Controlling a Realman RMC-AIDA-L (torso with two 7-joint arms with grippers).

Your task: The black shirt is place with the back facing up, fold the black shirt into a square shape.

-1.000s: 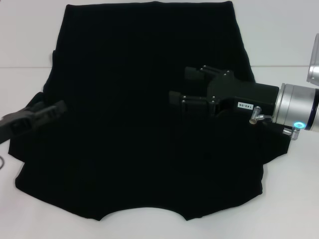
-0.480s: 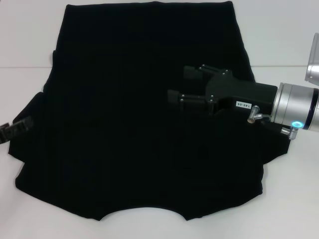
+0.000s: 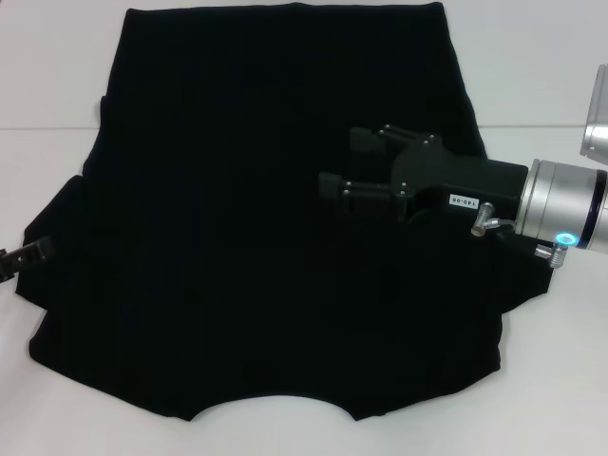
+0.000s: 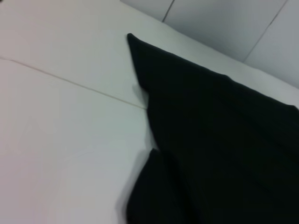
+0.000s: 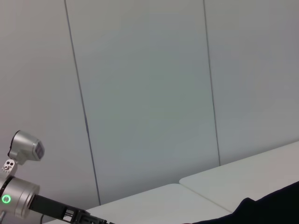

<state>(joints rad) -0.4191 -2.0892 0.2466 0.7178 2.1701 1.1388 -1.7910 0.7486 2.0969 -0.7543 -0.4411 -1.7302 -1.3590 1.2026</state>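
Across the white table point(image 3: 551, 57) in the head view, the black shirt point(image 3: 256, 218) lies flat, sleeves sticking out at the sides. Above its right half hangs the right gripper point(image 3: 353, 163), fingers apart and empty; the left gripper point(image 3: 24, 257) barely shows at the left edge (finger state unclear). From the left wrist, a shirt corner and sleeve show. Soft, light, limp cloth: likely best pinched at edges or corners.

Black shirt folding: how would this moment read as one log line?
black shirt: spread flat, unfolded | right gripper: open, over shirt | left gripper: at shirt's left edge
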